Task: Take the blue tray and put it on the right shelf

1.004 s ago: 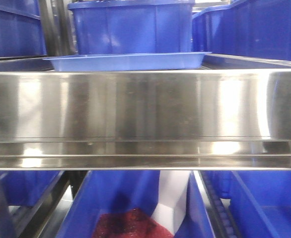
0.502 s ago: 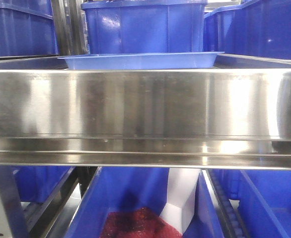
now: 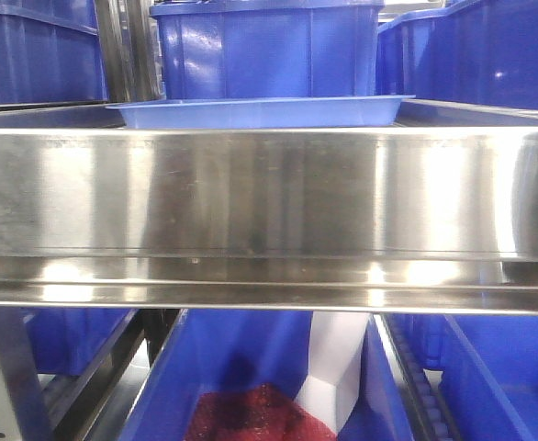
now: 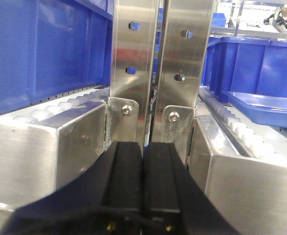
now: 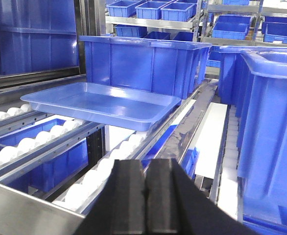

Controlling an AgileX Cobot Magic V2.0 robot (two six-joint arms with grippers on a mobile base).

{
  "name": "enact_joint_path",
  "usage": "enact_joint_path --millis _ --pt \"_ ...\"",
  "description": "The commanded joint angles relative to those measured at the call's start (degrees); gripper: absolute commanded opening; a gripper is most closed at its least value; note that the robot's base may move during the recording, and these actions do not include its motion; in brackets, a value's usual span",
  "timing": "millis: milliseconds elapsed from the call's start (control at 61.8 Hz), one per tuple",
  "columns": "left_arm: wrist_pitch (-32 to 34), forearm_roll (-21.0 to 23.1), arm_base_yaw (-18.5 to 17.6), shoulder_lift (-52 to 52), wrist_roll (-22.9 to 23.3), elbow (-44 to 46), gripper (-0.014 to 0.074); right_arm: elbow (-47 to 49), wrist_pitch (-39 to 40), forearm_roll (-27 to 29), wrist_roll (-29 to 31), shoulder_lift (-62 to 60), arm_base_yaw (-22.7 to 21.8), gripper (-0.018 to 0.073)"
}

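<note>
Left tool shifted since half a second ago. Tray [image 5: 102, 104] lies on shelf [image 3: 269, 193] rollers, ungrasped. Left tool [image 4: 142, 161] and right tool [image 5: 144, 183] both clenched, empty. Grasp pending.

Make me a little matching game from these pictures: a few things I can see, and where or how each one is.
Things:
1. shallow light-blue plastic tray
2. deep dark-blue plastic bin
3. right hand
4. crumpled red material

Descriptions:
A. directly behind the tray
B. resting on white rollers
C. in a lower blue bin
D. fingers pressed together, holding nothing

Pairs: 1-B, 2-A, 3-D, 4-C
</note>
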State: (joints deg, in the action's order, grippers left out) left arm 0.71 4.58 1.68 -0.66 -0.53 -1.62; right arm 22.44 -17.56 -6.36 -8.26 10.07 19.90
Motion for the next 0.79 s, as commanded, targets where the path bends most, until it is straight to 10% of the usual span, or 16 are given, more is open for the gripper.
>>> enact_joint_path --millis 0,777 --pt "5.24 0.46 0.03 -0.77 -0.24 -1.74 -0.0048 1.76 5.06 -0.86 0.68 0.65 -0.06 0.0051" --pt "5.24 0.46 0.03 -0.77 -0.24 -1.74 -0.0048 0.26 5.71 0.45 0.68 0.77 -0.32 0.0051"
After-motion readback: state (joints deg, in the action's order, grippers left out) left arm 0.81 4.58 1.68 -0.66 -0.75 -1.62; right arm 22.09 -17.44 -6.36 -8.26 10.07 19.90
